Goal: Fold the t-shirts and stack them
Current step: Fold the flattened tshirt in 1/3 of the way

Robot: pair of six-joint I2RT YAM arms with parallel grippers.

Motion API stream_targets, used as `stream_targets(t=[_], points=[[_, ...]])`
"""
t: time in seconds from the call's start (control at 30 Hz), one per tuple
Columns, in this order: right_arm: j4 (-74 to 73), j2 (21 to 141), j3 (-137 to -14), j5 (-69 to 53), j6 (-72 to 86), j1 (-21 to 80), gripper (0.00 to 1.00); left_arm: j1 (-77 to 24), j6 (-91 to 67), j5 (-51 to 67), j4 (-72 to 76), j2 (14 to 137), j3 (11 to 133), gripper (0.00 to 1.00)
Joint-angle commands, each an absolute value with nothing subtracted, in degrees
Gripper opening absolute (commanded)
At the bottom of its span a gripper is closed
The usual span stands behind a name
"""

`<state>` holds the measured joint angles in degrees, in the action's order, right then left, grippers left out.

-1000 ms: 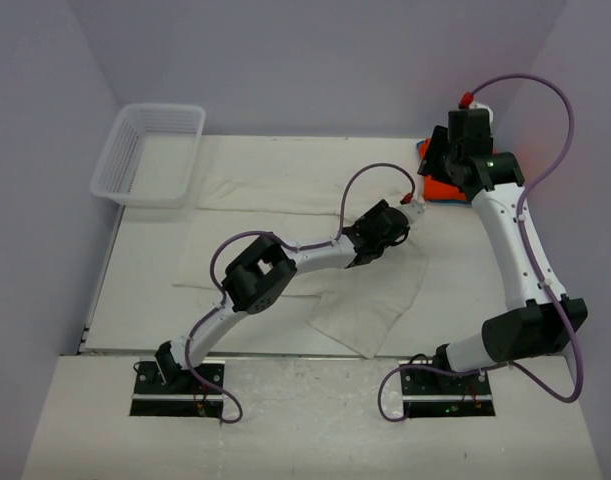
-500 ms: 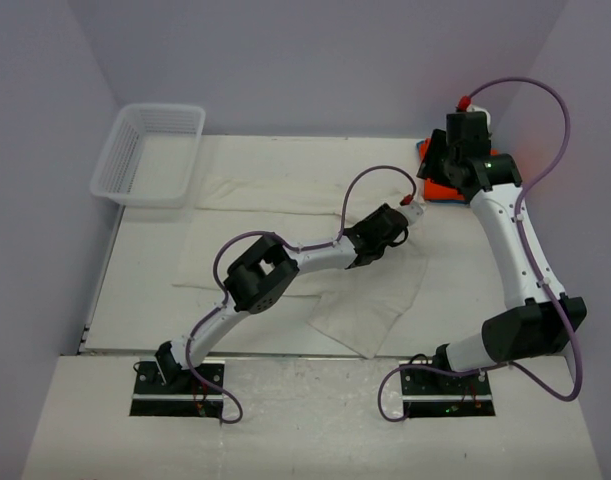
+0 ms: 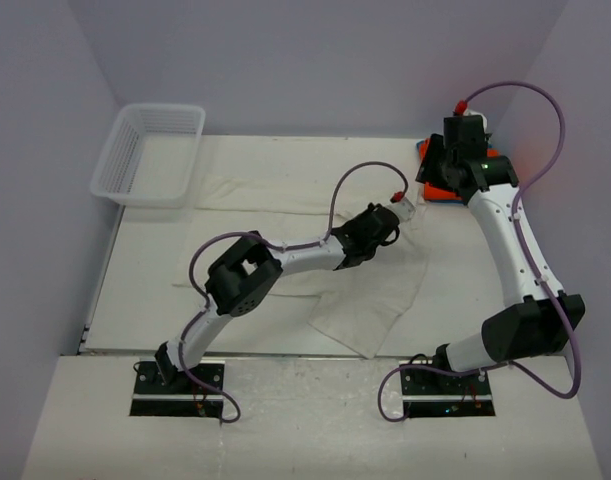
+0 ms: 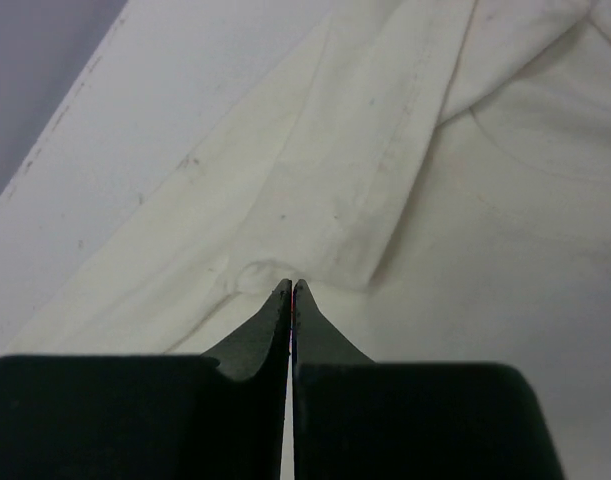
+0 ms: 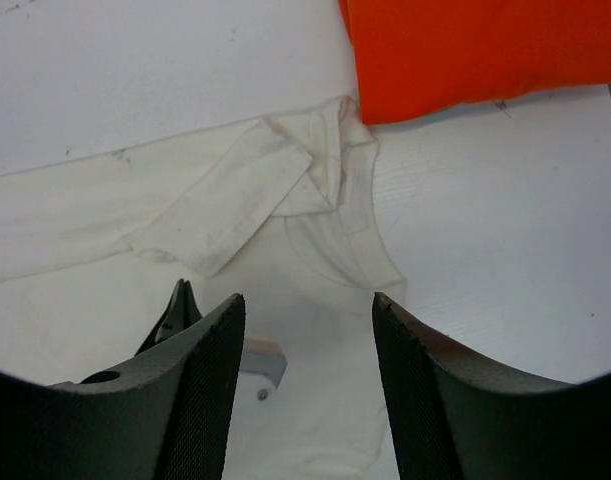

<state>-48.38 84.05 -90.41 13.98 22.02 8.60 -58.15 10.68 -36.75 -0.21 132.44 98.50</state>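
From above, the cream t-shirt (image 3: 370, 310) sprawled on the counter (image 3: 285, 152), the orange t-shirt (image 3: 440, 190) far right; left wrist view had the left claw (image 4: 290, 285) pinched together but empty above a cream pucker, so a fold looked to be starting, with a grasp likely next; right wrist view showed the right claw (image 5: 305, 300) apart above the same shirt.

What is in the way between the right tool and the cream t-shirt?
The left tool. The right tool hangs open above the collar of the cream t-shirt; the left tool, shut but empty, sits partly between them.
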Motion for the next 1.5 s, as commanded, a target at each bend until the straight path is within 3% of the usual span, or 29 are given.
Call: stream_targets(t=[0.0, 0.27, 0.3, 0.33, 0.53, 0.9, 1.07, 1.47], points=[[-46.3, 84.0, -89.6, 13.8, 21.7, 8.4, 0.56, -57.9, 12.0, -39.3, 3.0, 123.1, 97.4, 0.00], [-46.3, 86.3, -88.9, 13.2, 21.6, 8.3, 0.56, -57.2, 10.7, -35.1, 0.2, 119.2, 96.5, 0.03], [-46.1, 86.3, -88.9, 13.0, 21.6, 8.3, 0.56, -56.9, 10.1, -33.2, 0.1, 119.1, 96.5, 0.09], [-46.1, 86.2, -88.9, 12.9, 21.7, 8.4, 0.56, -56.4, 9.8, -29.1, 0.1, 119.1, 96.2, 0.31], [-46.5, 86.2, -90.2, 13.0, 21.2, 8.4, 0.56, -56.7, 10.0, -30.1, -2.7, 123.7, 99.8, 0.52], [-51.2, 87.3, -97.1, 23.1, 23.5, 4.4, 0.55, -57.2, 7.0, -32.1, -7.1, 131.8, 107.8, 0.47], [-51.7, 85.4, -97.9, 23.2, 24.4, -2.1, 0.54, -57.2, 7.1, -33.2, -8.0, 134.3, 108.2, 0.47], [-51.6, 83.8, -96.9, 21.9, 24.3, -3.5, 0.55, -57.2, 6.4, -32.9, -8.8, 136.6, 108.3, 0.46]])
